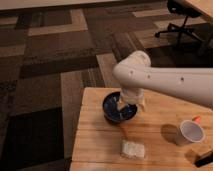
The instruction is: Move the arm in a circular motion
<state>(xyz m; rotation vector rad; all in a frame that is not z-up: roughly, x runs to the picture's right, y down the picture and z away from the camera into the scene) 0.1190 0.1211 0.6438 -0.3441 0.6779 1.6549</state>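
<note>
Camera view showed the arm reaching over the counter, its pincer hanging over a dark bowl, grip state unreadable.

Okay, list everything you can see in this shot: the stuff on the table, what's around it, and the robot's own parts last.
table: one, light wood, lower half of the view.
bowl: one, dark blue, on the table near its far edge.
cup: one, white, on the table at the right of the view.
orange item: one, small, just behind the cup; cannot tell what it is.
pale block: one, off-white, on the table near its front edge.
dark object: one, black, bottom right corner, cut off.
office chair: one, black, top right on the floor.
carpet: brown patchwork, all the floor.
arm: one, cream-white, reaching in from the right.
claw: one, tan-tipped, pointing down at the bowl.
</note>
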